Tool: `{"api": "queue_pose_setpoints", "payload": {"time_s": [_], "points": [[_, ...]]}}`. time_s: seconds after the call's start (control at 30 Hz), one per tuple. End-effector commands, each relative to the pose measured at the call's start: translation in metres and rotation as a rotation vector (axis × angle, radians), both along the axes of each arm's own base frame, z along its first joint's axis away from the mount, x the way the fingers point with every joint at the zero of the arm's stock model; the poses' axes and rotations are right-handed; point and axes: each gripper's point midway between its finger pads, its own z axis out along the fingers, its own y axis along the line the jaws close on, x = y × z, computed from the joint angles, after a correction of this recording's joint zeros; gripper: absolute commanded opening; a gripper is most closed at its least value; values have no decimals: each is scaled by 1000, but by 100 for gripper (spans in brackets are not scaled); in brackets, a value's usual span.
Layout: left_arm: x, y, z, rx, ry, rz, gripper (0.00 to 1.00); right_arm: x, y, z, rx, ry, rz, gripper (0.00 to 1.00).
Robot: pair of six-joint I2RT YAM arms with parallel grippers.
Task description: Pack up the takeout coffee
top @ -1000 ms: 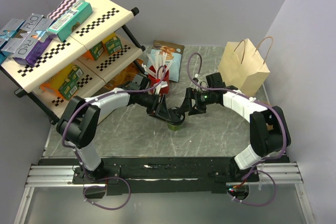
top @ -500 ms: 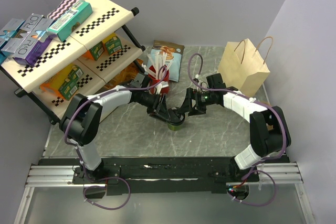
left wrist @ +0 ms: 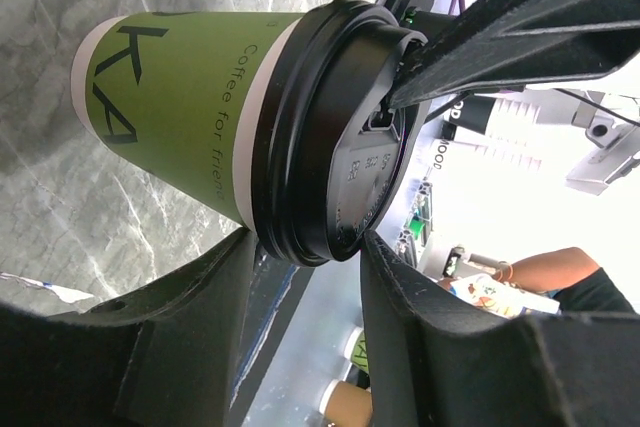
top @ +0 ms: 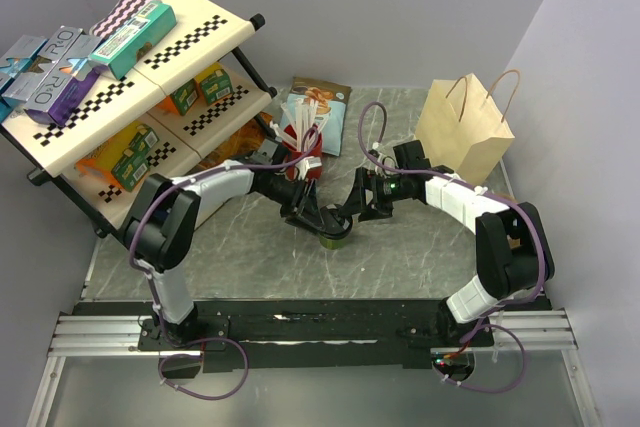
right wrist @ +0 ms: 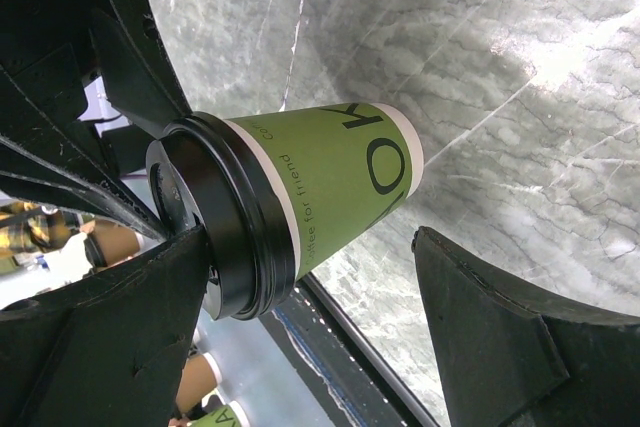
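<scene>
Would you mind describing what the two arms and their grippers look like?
The left arm and right arm match: white shells on the long links, black joints and bases. A purple cable loops along each, fastened with white ties. The left gripper and right gripper are black, with broad, flat matte fingers.

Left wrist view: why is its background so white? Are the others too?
Left wrist view: the room behind the black lid is overexposed. Right wrist view: only a glare patch on the marble table. Top view: evenly lit.
</scene>
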Motion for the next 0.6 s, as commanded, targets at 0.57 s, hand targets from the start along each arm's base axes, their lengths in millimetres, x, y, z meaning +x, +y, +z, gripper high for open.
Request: {"api": "queue_pose_setpoints", "payload": {"time_s": [0.57], "points": [[18,89,-176,712,-78,120,32,-2,-7,-18,-42,54,-48,87]]}}
